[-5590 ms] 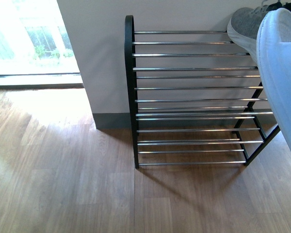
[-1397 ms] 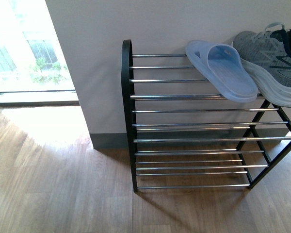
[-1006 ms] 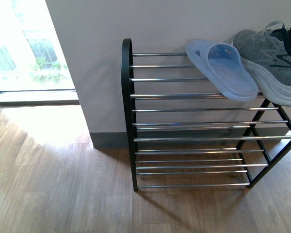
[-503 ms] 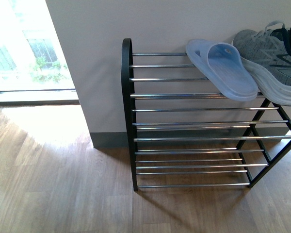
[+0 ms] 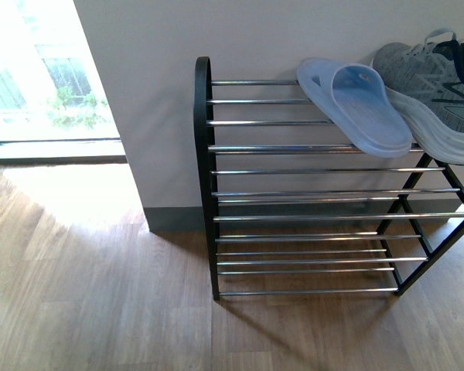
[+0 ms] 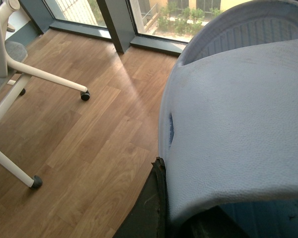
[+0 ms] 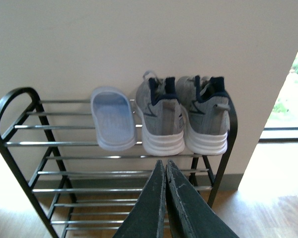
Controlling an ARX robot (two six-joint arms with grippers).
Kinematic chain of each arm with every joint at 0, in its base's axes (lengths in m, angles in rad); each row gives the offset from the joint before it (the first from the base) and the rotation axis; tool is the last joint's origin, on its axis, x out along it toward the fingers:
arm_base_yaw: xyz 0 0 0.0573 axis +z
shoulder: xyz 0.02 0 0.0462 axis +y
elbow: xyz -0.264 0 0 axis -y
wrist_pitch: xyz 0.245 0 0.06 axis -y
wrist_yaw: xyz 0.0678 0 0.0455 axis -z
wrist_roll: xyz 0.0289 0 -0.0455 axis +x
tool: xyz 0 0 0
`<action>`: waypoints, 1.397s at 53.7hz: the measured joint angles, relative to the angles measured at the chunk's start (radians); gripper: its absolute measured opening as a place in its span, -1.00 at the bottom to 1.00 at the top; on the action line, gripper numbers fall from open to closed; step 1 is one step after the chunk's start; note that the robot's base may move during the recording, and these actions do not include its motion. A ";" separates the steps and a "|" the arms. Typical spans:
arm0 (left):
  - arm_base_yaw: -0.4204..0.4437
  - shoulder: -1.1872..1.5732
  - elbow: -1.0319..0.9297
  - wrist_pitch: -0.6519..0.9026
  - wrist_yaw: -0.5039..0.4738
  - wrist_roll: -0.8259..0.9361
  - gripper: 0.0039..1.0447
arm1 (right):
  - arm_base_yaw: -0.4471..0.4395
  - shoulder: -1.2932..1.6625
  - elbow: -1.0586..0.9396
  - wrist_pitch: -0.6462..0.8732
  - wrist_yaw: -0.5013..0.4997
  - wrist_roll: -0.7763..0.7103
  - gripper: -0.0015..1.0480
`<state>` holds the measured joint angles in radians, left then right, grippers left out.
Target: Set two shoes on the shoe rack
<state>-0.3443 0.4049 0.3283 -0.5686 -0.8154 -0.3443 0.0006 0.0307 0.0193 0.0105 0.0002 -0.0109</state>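
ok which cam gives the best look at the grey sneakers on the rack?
Right wrist view: both grey sneakers show whole, heels out, side by side on the shoe rack top shelf beside the pale blue slide. Front view catches one, cut off at the frame edge. Left wrist view shows none.

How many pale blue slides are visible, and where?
2: one slide lies on the shoe rack top shelf beside the grey sneakers; the second slide is in the left gripper's jaws.

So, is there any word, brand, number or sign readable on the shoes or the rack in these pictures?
None can be read.
Grey sneakers: dark side markings only, no legible letters.
Pale blue slide on the rack: no print visible.
Slide in the left gripper: only a textured surface, no text.
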 joint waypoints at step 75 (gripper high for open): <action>-0.055 -0.078 -0.074 0.246 0.035 -0.085 -0.97 | 0.000 -0.026 0.000 -0.011 0.007 0.001 0.82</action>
<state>-0.3996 0.3267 0.2543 -0.3225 -0.7807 -0.4290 0.0010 0.0051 0.0193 -0.0006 0.0071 -0.0097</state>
